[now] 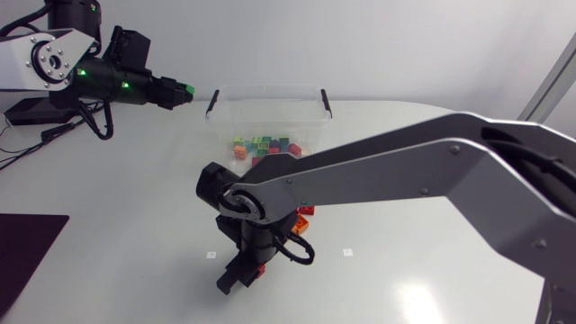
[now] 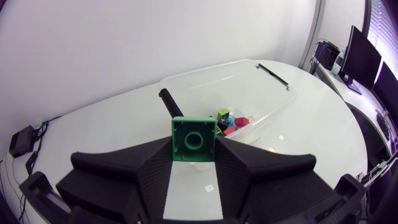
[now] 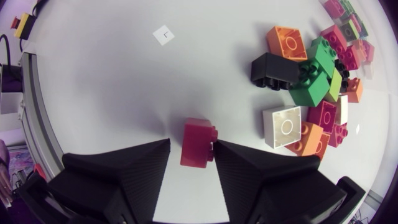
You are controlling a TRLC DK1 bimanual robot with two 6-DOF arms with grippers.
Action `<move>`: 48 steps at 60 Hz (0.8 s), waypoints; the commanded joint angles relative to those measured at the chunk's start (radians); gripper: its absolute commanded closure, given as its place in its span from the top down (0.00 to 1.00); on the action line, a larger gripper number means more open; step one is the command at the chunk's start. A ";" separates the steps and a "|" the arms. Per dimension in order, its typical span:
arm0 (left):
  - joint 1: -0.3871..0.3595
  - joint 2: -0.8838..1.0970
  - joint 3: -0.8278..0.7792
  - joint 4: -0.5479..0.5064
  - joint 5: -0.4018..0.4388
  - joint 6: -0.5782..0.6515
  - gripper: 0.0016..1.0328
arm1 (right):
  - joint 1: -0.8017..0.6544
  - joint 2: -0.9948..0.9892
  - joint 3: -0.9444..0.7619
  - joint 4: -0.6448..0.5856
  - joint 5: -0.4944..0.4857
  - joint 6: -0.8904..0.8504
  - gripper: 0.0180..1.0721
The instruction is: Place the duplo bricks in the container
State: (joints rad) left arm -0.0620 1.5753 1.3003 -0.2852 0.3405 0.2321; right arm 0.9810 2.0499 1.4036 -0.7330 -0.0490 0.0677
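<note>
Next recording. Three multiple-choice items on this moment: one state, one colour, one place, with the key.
1. The container is: A. lidded B. open, with bricks inside C. empty
2. The left gripper holds a brick that is: A. orange B. green C. white
3. The red brick is: A. in the container B. in the left gripper C. on the table between the right gripper's fingers

Key: 1 B, there is no lid and coloured bricks show inside. 2 B, the green brick sits clamped between its fingers. 3 C, the right wrist view shows it lying there.
</note>
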 commanded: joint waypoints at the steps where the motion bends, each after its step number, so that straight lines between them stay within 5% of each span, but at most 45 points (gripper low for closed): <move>1: -0.012 0.037 0.047 0.017 0.015 -0.027 0.17 | 0.007 0.035 0.008 0.001 0.000 0.023 0.30; 37: -0.125 0.218 0.165 0.109 0.014 -0.068 0.18 | -0.062 -0.175 -0.092 0.024 -0.014 0.015 0.27; 48: -0.145 0.299 0.232 0.112 0.014 -0.065 0.37 | -0.137 -0.260 -0.086 0.006 -0.026 -0.005 0.27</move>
State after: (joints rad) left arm -0.1989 1.8240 1.4784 -0.1841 0.3408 0.1829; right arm 0.8730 1.8271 1.3327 -0.7059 -0.0677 0.0700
